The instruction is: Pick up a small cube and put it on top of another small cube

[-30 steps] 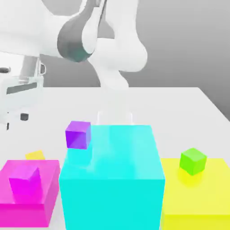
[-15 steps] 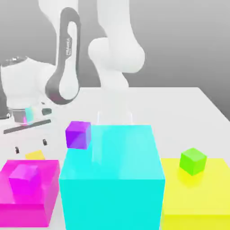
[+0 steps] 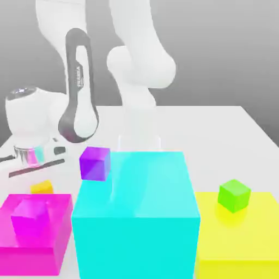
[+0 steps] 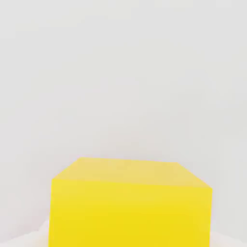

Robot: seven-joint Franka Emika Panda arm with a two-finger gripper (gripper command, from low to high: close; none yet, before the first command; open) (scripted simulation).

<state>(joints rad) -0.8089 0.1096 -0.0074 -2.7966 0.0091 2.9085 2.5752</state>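
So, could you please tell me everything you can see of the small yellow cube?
The small yellow cube is plain, bright yellow and smooth, with sharp edges and no markings. In the exterior view it sits low on the white table, behind the pink block that hides its lower part, with the purple cube off to the exterior view's right. The hand view shows it very close, top face and one side visible, sitting square. Whether the jaws touch it cannot be seen.
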